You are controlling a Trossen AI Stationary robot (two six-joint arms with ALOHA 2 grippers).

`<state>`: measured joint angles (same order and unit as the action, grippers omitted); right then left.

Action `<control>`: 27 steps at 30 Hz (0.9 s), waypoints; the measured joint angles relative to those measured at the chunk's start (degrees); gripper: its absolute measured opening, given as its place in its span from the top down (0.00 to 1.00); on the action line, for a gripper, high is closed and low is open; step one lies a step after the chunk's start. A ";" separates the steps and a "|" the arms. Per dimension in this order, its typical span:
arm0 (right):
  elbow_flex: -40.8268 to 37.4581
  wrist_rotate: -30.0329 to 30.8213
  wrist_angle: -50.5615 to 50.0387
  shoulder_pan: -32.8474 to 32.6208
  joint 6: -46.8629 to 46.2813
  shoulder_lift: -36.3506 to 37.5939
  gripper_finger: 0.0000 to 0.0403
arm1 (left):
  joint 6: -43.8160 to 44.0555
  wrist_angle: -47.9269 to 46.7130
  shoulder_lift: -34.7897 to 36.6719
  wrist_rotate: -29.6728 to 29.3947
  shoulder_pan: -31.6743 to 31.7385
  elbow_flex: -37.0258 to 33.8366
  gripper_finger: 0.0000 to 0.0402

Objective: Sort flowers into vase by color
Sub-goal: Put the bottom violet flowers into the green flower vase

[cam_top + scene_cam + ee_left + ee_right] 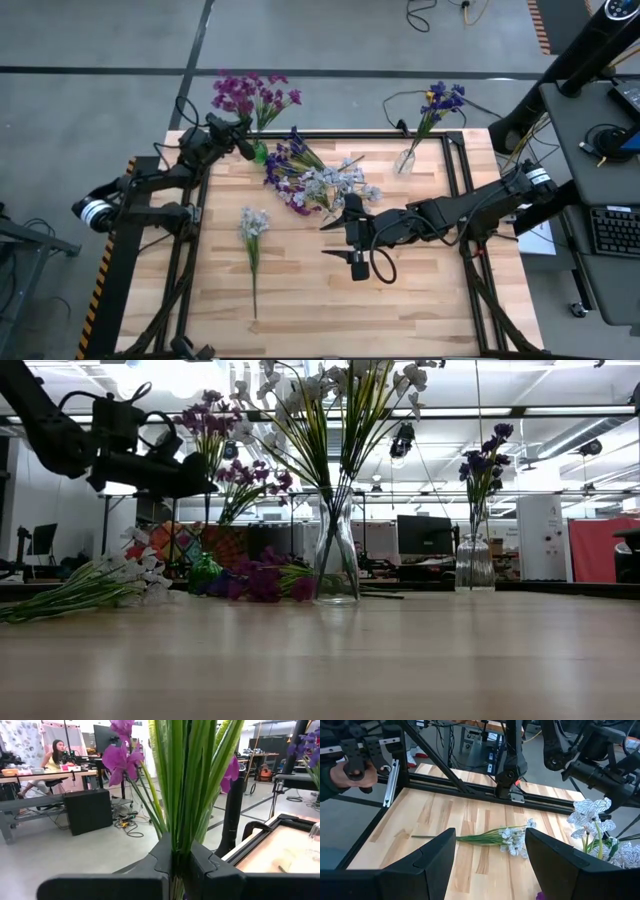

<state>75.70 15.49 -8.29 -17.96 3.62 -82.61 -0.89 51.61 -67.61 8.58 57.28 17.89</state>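
Magenta flowers (255, 95) stand at the table's far left over a small green vase (260, 152), and my left gripper (243, 138) is shut on their stems. A clear vase (336, 565) in the middle holds pale white flowers (340, 182). Blue-violet flowers (443, 98) stand in a second clear vase (405, 160) at the far right. More violet and magenta sprays (285, 165) lie on the table beside the middle vase. One white spray (252, 225) lies flat toward the near left. My right gripper (338, 240) hovers open right of it, touching nothing. My left gripper (180, 865) pinches a bundle of several green stems (177, 832) between its two fingers, below the magenta blossoms (120, 755). The fingers come in roughly level from the table's left, across the stems. The stems stand upright and run down toward the green vase (205, 572).
Black frame rails (455, 150) edge the wooden table. Open board lies along the near half (330, 310). A person's hand (350, 775) holds a device beyond the table's near edge, and a person sits at a desk (55, 755) in the room.
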 joint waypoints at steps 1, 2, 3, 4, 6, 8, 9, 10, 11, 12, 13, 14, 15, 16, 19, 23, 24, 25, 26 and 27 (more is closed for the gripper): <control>0.00 0.02 0.00 0.00 0.00 0.00 0.42 | 0.14 0.54 -0.45 0.04 0.00 0.00 0.99; 0.00 0.02 0.00 0.00 0.00 0.00 0.42 | 0.45 1.03 -0.82 0.07 0.00 0.03 0.99; 0.00 0.04 0.00 0.00 0.00 0.00 0.42 | 0.60 1.39 -1.13 0.07 0.00 0.05 0.99; 0.00 0.04 0.00 0.00 0.00 0.00 0.42 | 0.87 1.83 -1.42 0.07 0.00 0.05 0.99; 0.00 0.04 -0.02 0.00 0.00 0.00 0.42 | 1.43 2.62 -1.94 0.07 0.00 0.05 0.99; 0.00 0.06 -0.02 0.00 0.00 0.00 0.42 | 1.81 2.89 -2.00 0.07 0.00 0.05 0.99; 0.00 0.06 -0.04 0.00 0.00 0.00 0.42 | 1.88 2.77 -1.83 0.07 0.00 0.05 0.99; 0.00 0.09 -0.06 0.00 0.00 0.00 0.42 | 1.92 2.55 -1.63 0.07 0.00 0.03 0.99; 0.00 0.09 -0.15 0.00 0.00 0.00 0.42 | 1.94 2.34 -1.39 0.06 0.00 -0.03 0.99; 0.00 0.09 -0.31 0.00 0.00 0.00 0.42 | 1.95 2.30 -1.11 0.05 0.00 -0.04 0.99; 0.00 0.11 -0.43 0.00 0.00 0.00 0.42 | 1.96 2.37 -0.79 0.07 0.00 -0.04 0.99; 0.00 0.16 -0.48 0.00 0.00 0.00 0.42 | 2.02 2.47 -0.46 0.07 0.00 -0.04 0.99; -0.02 0.17 -0.53 0.00 0.00 0.00 0.42 | 2.13 2.48 -0.15 0.06 0.00 -0.04 0.99; 0.00 0.17 -0.52 0.00 0.00 0.00 0.42 | 2.45 2.41 0.13 0.07 0.00 -0.04 0.99; 0.00 0.17 -0.52 0.00 0.00 0.00 0.42 | 2.95 2.05 0.94 0.06 0.00 -0.04 0.99; 0.00 0.19 -0.88 0.00 0.00 0.00 0.42 | 2.94 0.50 1.40 0.04 0.00 -0.04 0.99; 0.00 0.19 -0.97 0.00 0.00 0.01 0.42 | 2.92 0.24 1.44 0.04 0.00 -0.04 0.99; 0.00 0.19 -1.03 0.00 0.00 0.00 0.42 | 2.83 -0.07 1.44 0.04 0.00 -0.04 0.99; 0.00 0.18 -1.07 0.00 0.00 0.01 0.42 | 2.66 -0.48 1.44 0.02 0.00 -0.04 0.99; 0.00 0.19 -1.07 0.00 0.00 0.02 0.42 | 2.59 -0.65 1.33 -0.02 0.00 -0.04 0.99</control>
<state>75.70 15.68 -9.36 -17.96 3.62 -82.59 1.71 50.96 -66.29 8.56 57.28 17.85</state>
